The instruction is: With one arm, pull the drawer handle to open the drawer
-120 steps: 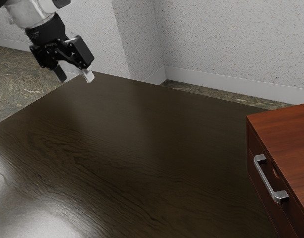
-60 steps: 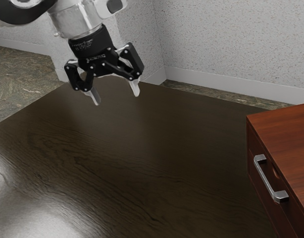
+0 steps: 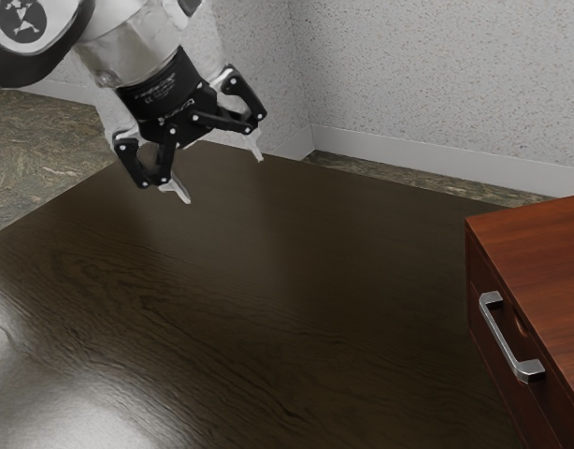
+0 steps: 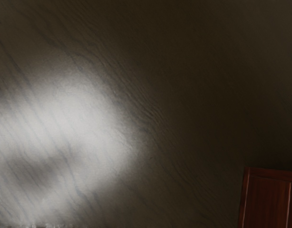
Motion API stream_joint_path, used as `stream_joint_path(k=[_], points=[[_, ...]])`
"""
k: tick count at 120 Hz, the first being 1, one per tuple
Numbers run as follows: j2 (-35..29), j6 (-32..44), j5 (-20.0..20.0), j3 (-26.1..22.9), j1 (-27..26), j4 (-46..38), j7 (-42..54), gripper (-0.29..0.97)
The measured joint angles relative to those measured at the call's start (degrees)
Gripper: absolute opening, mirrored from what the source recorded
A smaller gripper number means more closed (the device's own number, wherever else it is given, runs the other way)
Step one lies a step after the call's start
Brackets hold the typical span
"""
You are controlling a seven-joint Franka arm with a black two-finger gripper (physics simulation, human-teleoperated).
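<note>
A reddish-brown wooden drawer cabinet (image 3: pixel 539 290) stands on the dark table at the exterior view's right edge. Its drawer front (image 3: pixel 511 360) sits flush with the cabinet and carries a silver bar handle (image 3: pixel 508 337). My black gripper (image 3: pixel 220 171) hangs open and empty above the table's far left part, well away from the handle. Its white-tipped fingers (image 3: pixel 180 191) are spread wide and point down. In the wrist view a corner of the cabinet (image 4: pixel 269 197) sits far from my hand, beyond a stretch of bare table.
The dark wooden table (image 3: pixel 240 309) stretches between my gripper and the cabinet. A speckled white wall (image 3: pixel 437 65) with a baseboard runs behind it. Stone floor (image 3: pixel 35 150) lies off the table's far left edge.
My arm has swung in from the exterior view's upper left toward the table's middle. The hand has turned, and the fingers now stand spread wide. The drawer has not moved.
</note>
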Motion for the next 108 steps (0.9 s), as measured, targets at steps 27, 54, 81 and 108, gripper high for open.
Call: stream_joint_path(k=[27, 54, 81, 108], points=[[-7.6, 4.8, -8.2, -14.0, 15.5, -6.1, -4.1, 0.67], [-12.2, 15.4, -13.0, -16.8, 12.6, -17.1, -4.2, 0.65], [-12.3, 25.7, -20.1, -16.7, 7.8, -22.0, -1.0, 0.64], [-8.6, 31.1, -25.2, -20.4, 7.0, -23.3, 2.5, 0.59]])
